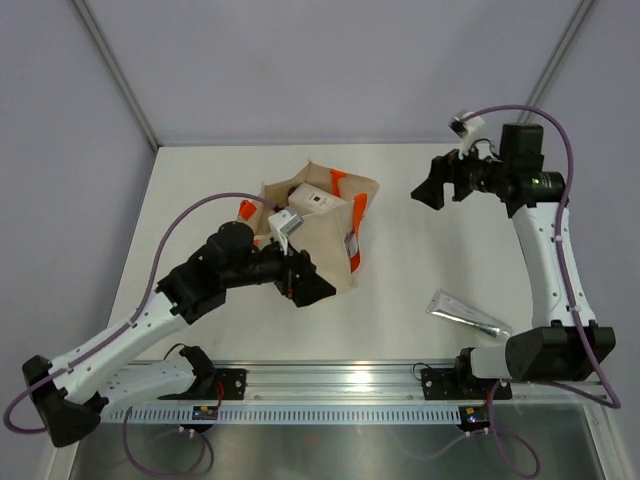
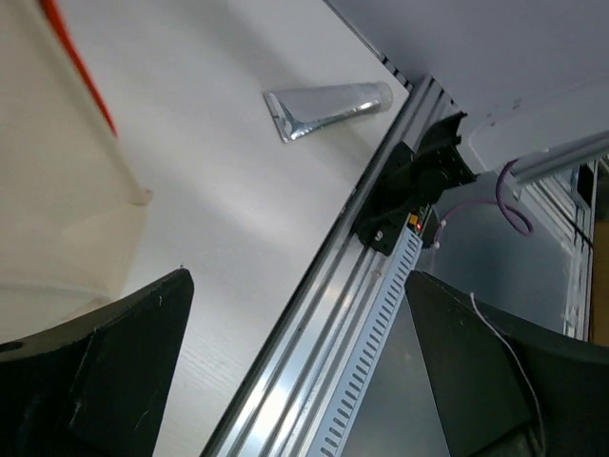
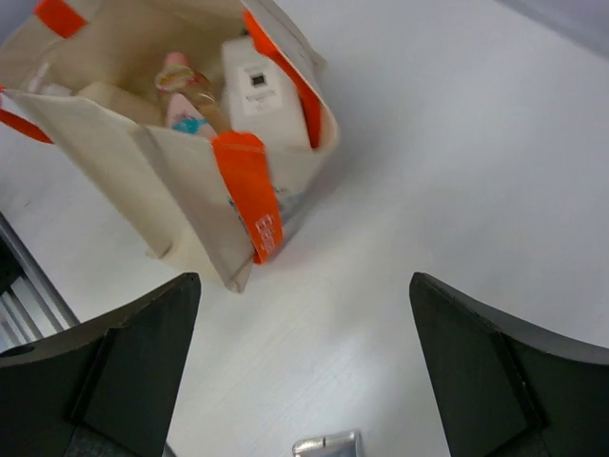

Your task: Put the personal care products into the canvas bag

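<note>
step: fetch silver tube (image 1: 468,314) | right tool (image 1: 424,190) released, empty; tube flat on bench (image 1: 420,262) well back toward its base, canvas bag (image 1: 320,225) ahead | advice: pinch across tube's flat width, mid-body, before lifting bagward

canvas bag (image 3: 114,171): beige cloth, matt, soft creases.
Handles (image 3: 249,190): orange webbing, matt.
silver tube (image 2: 328,107): metallic foil look, glossy, flat crimped end.
white flat bottle (image 3: 257,90): smooth plastic, low sheen.
Table (image 2: 247,219): white, matt, faint fine grain.
Rail (image 2: 314,343): bare extruded aluminium, satin sheen.
left gripper (image 2: 295,286), right gripper (image 3: 304,286): matt black plastic, faint scuffs on left.
Arm shells (image 1: 545,255): white plastic, semi-gloss.
</note>
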Robot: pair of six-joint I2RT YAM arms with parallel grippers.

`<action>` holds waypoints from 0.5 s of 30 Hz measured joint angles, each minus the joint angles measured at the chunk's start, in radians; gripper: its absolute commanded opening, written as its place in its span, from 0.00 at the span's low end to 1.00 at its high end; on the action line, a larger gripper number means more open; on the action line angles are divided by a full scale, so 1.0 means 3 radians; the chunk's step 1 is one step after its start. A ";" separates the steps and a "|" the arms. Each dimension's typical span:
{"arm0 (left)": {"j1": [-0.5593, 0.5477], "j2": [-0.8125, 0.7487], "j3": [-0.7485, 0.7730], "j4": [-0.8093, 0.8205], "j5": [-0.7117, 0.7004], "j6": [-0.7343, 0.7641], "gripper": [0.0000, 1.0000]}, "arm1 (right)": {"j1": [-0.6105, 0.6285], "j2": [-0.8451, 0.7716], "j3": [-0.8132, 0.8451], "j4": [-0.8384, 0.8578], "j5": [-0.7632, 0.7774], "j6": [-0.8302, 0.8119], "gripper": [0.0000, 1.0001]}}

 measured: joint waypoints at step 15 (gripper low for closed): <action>-0.0994 0.1401 0.0370 0.0619 -0.0294 0.0164 0.99 | -0.0745 -0.0968 -0.1841 -0.1277 0.1010 -0.2045 0.99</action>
